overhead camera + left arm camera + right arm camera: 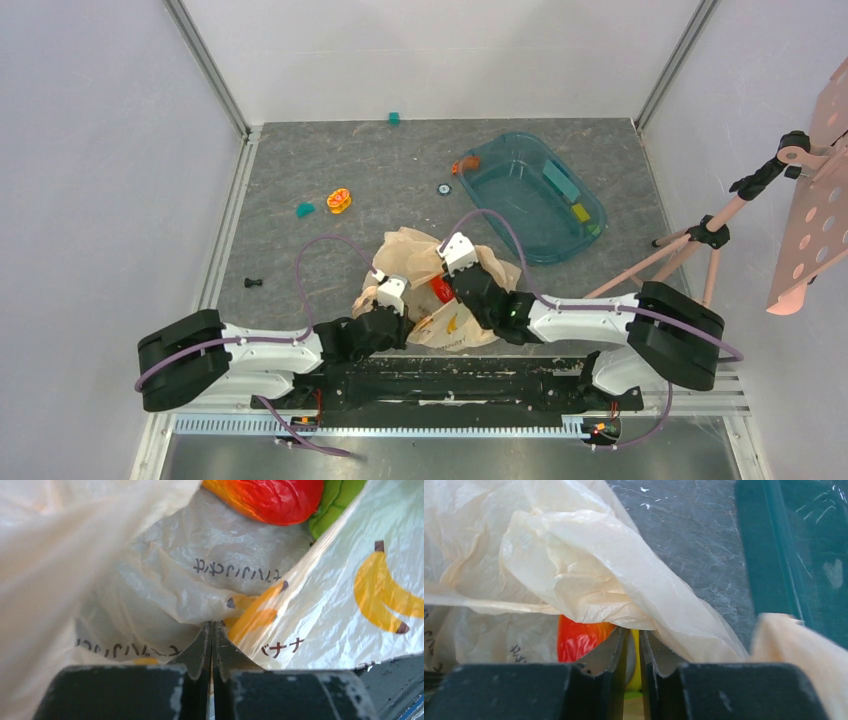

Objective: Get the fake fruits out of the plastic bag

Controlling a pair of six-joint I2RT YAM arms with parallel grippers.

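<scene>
The grey speckled surface (300, 160) carries everything. The thin, crinkly, translucent peach plastic bag (410, 250) lies crumpled at its near middle, between the two arms. The teal transparent tub (515, 200) stands close beside it at the far right. Progress, as I judge it, is early — no fake fruit can be made out lying clear of the bag. The left gripper (212, 630) is closed flat, its tips meeting on a fold of the bag's printed film. Creases run into the tips, so I read this as a pinch that holds the bag. The right gripper (633, 635) sits at the bag's far side with its jaws a narrow slit apart and a flap of film draped over the tips. I cannot tell whether any film is caught between them. The glossy red-orange oval fruit (270, 497) is inside the bag, exposed at the opening and visible from above between the grippers. The glossy green fruit (335, 505) is touching it, deeper in. A yellow-green sliver shows through the right gripper's slit — I cannot tell which fruit it is. The banana shapes on the film are print. A small orange-brown item (465, 167) just beside the tub is too small to identify. Left to do: every fruit seen here has yet to come out.
</scene>
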